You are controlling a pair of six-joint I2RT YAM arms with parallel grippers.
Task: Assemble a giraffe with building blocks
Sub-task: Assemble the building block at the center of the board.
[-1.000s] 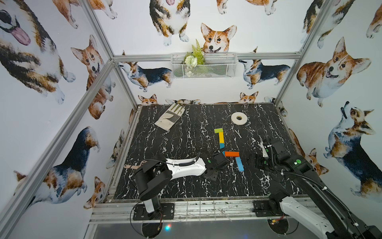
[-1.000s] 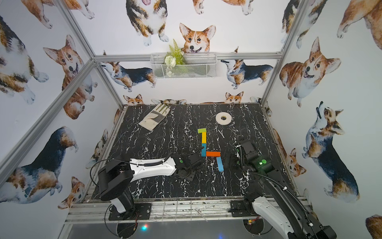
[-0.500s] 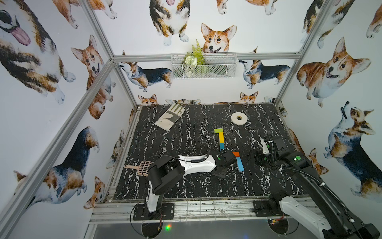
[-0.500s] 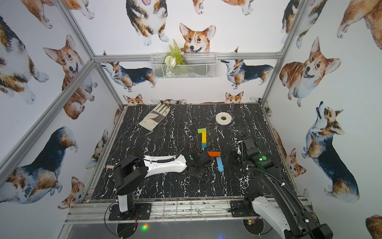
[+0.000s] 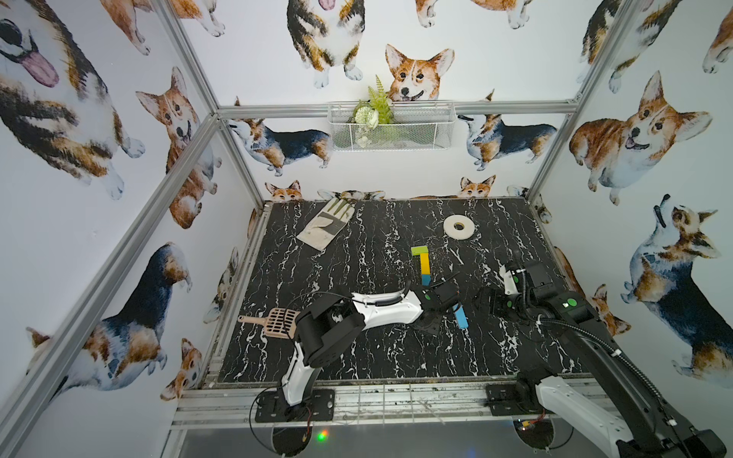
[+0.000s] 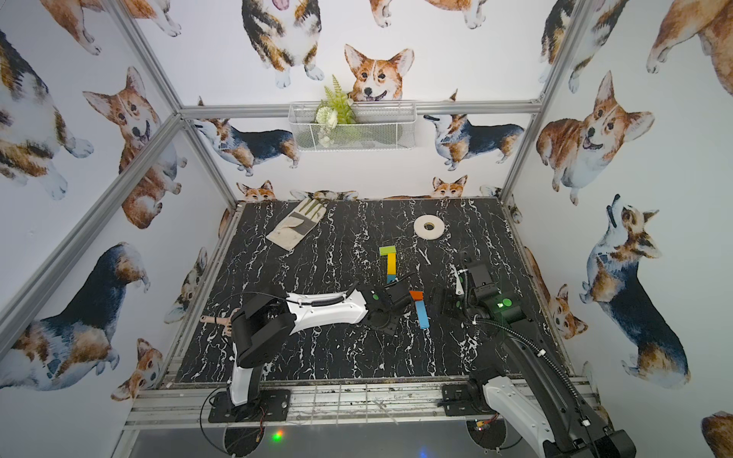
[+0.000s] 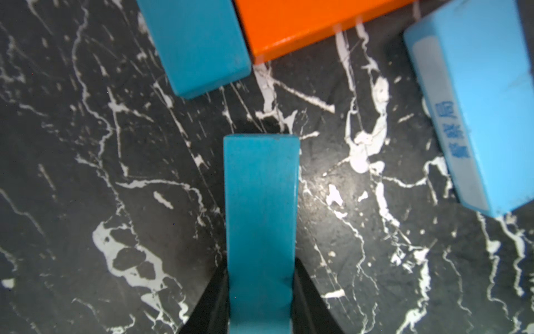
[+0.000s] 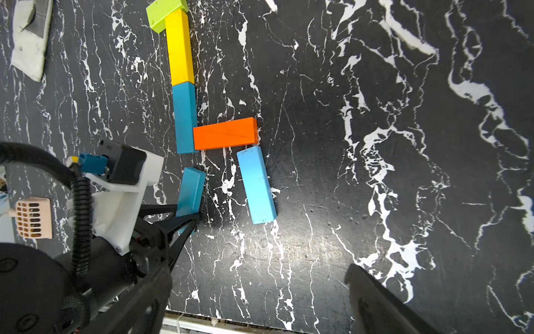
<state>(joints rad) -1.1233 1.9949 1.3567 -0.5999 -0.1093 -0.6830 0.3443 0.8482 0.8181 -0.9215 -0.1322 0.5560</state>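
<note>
The left arm's fingers point(image 7: 312, 303) are clamped on the near end of a blue block point(image 8: 190, 188), the last loose piece. Its free end points toward the orange block point(image 8: 225, 133) and stops short of that block's near edge, apart from it. Whether the held piece is lifted or resting on the tabletop point(image 5: 377, 357) cannot be told. The right arm's fingers point(image 8: 375, 306) stand wide apart and empty, well to the side of the orange block.

Step in hand, as judged: setting the second leg. To do it well, bring the free end up until it just touches the orange block's near edge at the neck end. Angle it outward to mirror the pale blue leg point(image 8: 255, 185), lower it flat, then part the fingers without dragging. A push too far would likely shove the orange block or the neck out of line.

The giraffe point(image 6: 391, 263) lies flat. The pale blue leg slants off the orange block's near edge at its other end, touching or nearly so. A darker blue block point(image 8: 185, 118) abuts the orange block's end and runs away from it, continued by a yellow block point(image 8: 179, 46) and capped by a short green block point(image 8: 166, 13) set crosswise. Far beyond the orange block, a tape roll point(image 5: 459, 227) and a glove point(image 5: 326, 224) lie clear of the figure
</note>
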